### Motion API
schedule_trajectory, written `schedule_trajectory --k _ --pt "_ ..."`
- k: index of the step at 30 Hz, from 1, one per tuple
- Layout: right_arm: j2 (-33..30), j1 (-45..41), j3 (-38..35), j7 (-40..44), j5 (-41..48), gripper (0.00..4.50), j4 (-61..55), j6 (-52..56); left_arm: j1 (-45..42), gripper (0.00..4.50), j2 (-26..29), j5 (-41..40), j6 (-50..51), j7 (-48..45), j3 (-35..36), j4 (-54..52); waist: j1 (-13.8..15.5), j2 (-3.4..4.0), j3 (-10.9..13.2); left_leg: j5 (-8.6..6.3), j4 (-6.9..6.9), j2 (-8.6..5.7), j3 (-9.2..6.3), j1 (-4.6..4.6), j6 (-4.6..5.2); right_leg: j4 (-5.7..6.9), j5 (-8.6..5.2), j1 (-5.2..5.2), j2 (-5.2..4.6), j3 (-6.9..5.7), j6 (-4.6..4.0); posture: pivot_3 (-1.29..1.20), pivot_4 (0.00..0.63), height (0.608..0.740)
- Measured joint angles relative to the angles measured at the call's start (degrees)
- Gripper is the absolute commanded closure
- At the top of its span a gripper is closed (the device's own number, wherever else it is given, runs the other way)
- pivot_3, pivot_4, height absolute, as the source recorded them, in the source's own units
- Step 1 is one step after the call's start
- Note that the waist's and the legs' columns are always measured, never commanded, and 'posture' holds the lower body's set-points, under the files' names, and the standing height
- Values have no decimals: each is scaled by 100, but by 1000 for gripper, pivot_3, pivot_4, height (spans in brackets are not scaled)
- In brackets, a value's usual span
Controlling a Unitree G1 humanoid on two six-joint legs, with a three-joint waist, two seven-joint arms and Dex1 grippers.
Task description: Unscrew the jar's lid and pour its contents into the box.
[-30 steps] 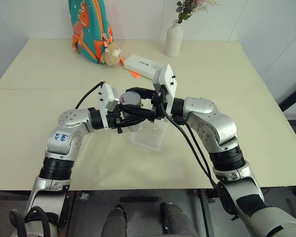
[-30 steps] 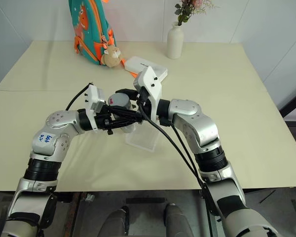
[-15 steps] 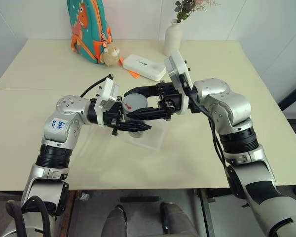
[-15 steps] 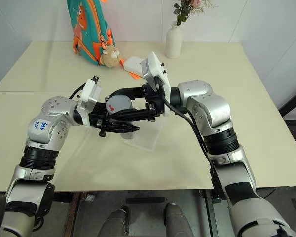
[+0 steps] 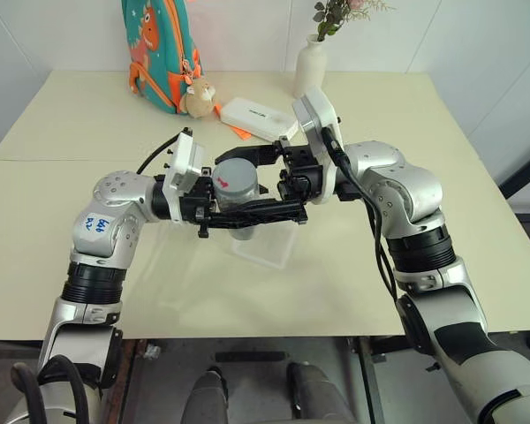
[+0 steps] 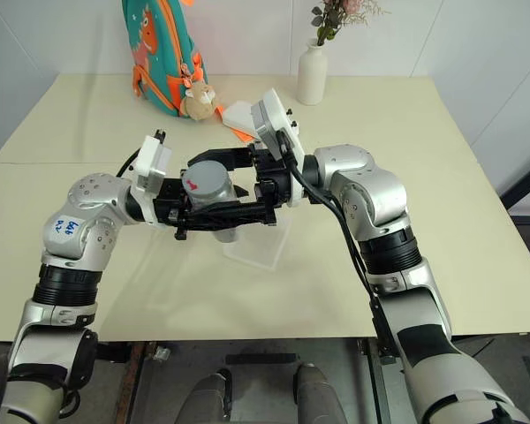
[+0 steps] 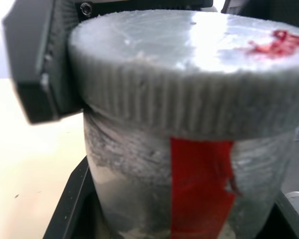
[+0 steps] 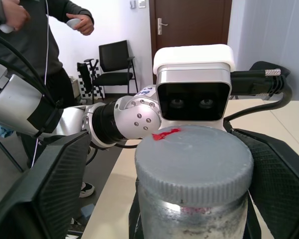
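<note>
My left gripper (image 5: pixel 247 215) is shut on the body of the jar (image 5: pixel 239 198), a greyish translucent cylinder with a red stripe (image 7: pixel 199 189), and holds it upright above the table. The grey ribbed lid (image 5: pixel 237 170) with a red mark sits on the jar. Around the lid my right gripper (image 5: pixel 223 185) stands open, with its fingers (image 8: pixel 50 194) spread on either side and a gap to the lid (image 8: pixel 194 157). The clear box (image 5: pixel 267 249) lies on the table just below the jar. The contents are hidden inside the jar.
At the back of the cream table (image 5: pixel 71 132) stand a teal backpack (image 5: pixel 159 49) with a plush toy (image 5: pixel 197 97), a white oblong case (image 5: pixel 258 119) and a white vase (image 5: pixel 310 66). A person (image 8: pixel 35 30) stands on my side of the table near a chair (image 8: pixel 112 64).
My right gripper's fingers have spread away from the lid that they clasped before. Both hands turned at the wrist and came up a little with the jar.
</note>
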Motion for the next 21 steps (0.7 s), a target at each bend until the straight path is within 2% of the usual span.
schedule_trajectory --k 9,17,21 --pt "16 28 -270 -397 -69 26 -127 -177 173 2499 308 13 106 -12 67 4 6 1 1 0 0 0 0 -11 0 6 -2 -16 2 2 -2 0 150 740" --pt "166 143 201 -1022 -554 26 -490 -154 103 2499 192 57 86 64 32 108 -4 1 1 2 26 2 0 -71 -3 61 -4 -95 8 9 -6 0 150 740" --pt "332 138 298 -1311 -748 26 -484 -153 99 2499 170 62 84 66 -5 117 1 1 0 3 34 2 0 -72 -5 67 -4 -95 9 11 -7 0 150 740"
